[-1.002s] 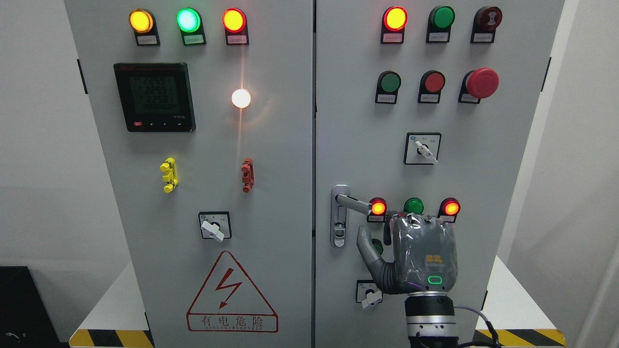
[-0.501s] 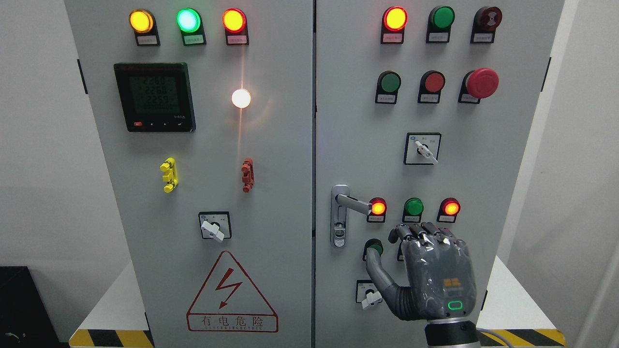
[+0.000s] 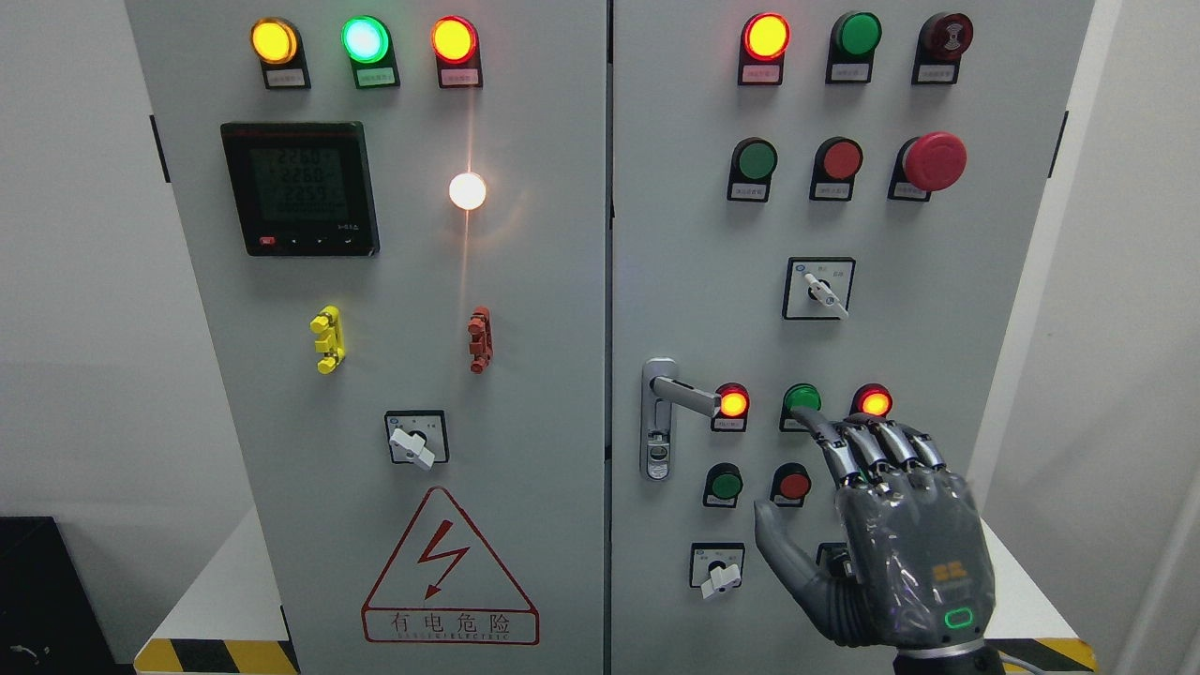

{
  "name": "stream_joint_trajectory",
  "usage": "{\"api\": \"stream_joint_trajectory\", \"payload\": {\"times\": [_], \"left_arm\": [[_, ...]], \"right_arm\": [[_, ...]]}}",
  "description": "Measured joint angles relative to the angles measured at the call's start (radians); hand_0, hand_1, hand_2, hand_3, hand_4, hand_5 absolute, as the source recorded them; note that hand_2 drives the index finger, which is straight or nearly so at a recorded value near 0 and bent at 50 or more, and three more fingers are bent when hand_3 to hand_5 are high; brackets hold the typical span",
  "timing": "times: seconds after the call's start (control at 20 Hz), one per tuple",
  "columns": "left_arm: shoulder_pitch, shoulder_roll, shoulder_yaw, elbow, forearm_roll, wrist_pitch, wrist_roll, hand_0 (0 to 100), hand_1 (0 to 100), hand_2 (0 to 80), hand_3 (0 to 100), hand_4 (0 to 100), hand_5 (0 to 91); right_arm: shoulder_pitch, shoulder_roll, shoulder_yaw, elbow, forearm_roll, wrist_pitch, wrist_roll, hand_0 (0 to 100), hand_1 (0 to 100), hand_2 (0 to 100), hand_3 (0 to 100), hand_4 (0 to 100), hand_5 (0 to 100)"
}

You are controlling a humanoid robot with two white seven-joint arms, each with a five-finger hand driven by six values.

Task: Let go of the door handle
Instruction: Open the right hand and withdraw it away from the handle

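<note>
Hovering right hand (image 3: 881,544), fingers (image 3: 877,450) spread, holding nothing. Door handle (image 3: 682,392) sits up-left, well apart, lever horizontal on the right cabinet door (image 3: 694,234). Release looks done; left hand unseen.

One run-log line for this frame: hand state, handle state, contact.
right hand: open, fingers spread, holding nothing | door handle: free, lever pointing right | contact: none, hand lower right of handle | left hand: not in view

A silver metal lever door handle (image 3: 667,409) sits on a tall narrow backplate at the left edge of the cabinet's right door, its lever pointing right, tilted slightly downward, ungrasped.
</note>
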Motion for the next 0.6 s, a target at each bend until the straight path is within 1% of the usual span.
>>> {"api": "stream_joint_trajectory", "payload": {"times": [0.3, 0.6], "left_arm": [[0.000, 0.000, 0.000, 0.000, 0.000, 0.000, 0.000, 12, 56, 0.0, 0, 0, 0.0], [0.000, 0.000, 0.000, 0.000, 0.000, 0.000, 0.000, 12, 56, 0.0, 0, 0, 0.0]], "right_arm": [[0.010, 0.000, -0.052, -0.019, -0.017, -0.012, -0.001, 49, 19, 0, 0, 0, 0], [0.013, 0.000, -0.068, -0.029, -0.023, -0.014, -0.002, 49, 18, 0, 0, 0, 0]]}}
